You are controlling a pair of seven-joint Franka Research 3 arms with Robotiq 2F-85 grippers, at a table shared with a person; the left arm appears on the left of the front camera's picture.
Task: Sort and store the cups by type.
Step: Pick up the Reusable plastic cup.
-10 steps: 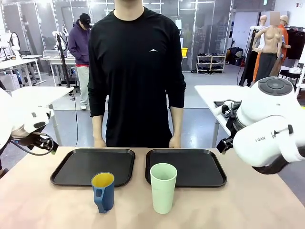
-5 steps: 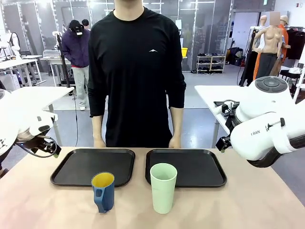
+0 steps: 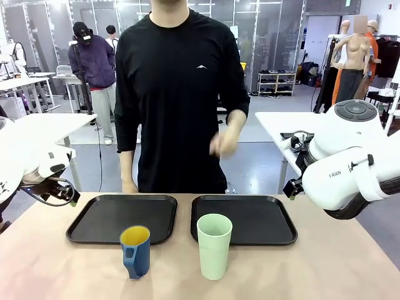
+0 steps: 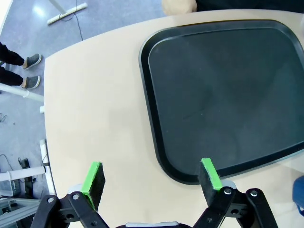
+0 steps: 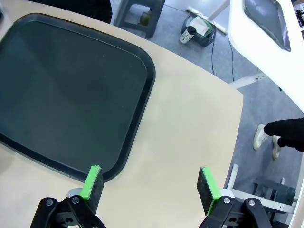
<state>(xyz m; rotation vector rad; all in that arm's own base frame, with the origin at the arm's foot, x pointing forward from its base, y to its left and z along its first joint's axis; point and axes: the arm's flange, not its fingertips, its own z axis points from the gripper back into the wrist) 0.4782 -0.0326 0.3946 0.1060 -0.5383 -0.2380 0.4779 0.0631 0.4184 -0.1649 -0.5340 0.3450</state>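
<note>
The dark blue mug [image 3: 135,251], yellow inside with its handle toward me, stands on the bare table in front of the left tray [image 3: 122,219]. Just right of it, the tall mint-green tumbler [image 3: 214,245] stands upright in front of the right tray [image 3: 244,219]. My left gripper [image 3: 65,195] hovers off the left tray's outer edge; the left wrist view shows it open [image 4: 152,179] and holding nothing, over that tray's [image 4: 223,95] near rim. My right gripper [image 3: 292,187] hangs past the right tray's far right corner, open [image 5: 149,183] above the table beside the tray [image 5: 66,90].
A person in black stands at the far side, one hand [image 3: 129,186] on the table edge, the other hand [image 3: 223,140] raised at waist height. Both black trays hold nothing. Bare table lies around the cups and at both ends.
The person has lifted one hand from the table edge to waist height. Both arms shifted slightly a second ago and have held still since. The cups have not moved.
</note>
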